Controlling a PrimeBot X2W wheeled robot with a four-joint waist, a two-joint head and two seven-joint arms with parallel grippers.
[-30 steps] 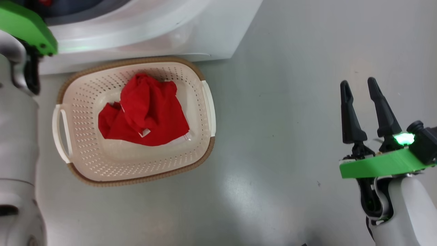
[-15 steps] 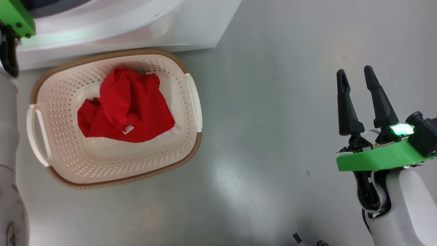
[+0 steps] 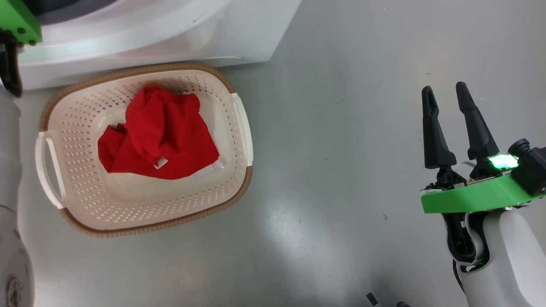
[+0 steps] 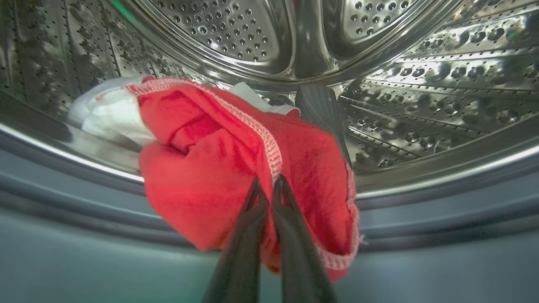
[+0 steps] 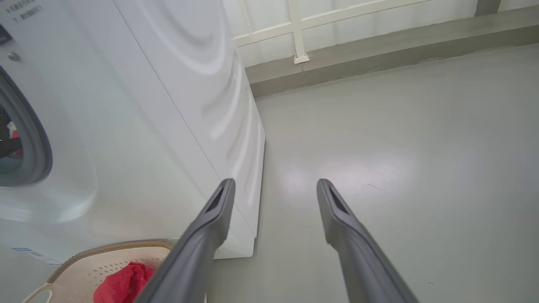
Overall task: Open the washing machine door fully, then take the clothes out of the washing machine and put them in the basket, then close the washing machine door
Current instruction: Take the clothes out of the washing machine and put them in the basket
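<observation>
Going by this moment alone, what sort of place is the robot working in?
Most likely a laundry or utility room, perhaps a test space: a white front-loading washing machine with a perforated steel drum, a cream basket holding red clothes by it, and a smooth grey floor.

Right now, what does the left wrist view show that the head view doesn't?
Left wrist view: the left gripper shut on a red garment at the mouth of the steel drum. Head view: the basket on the floor holding a second red garment, and the open right gripper. Both: the washing machine, from inside and from outside.
</observation>
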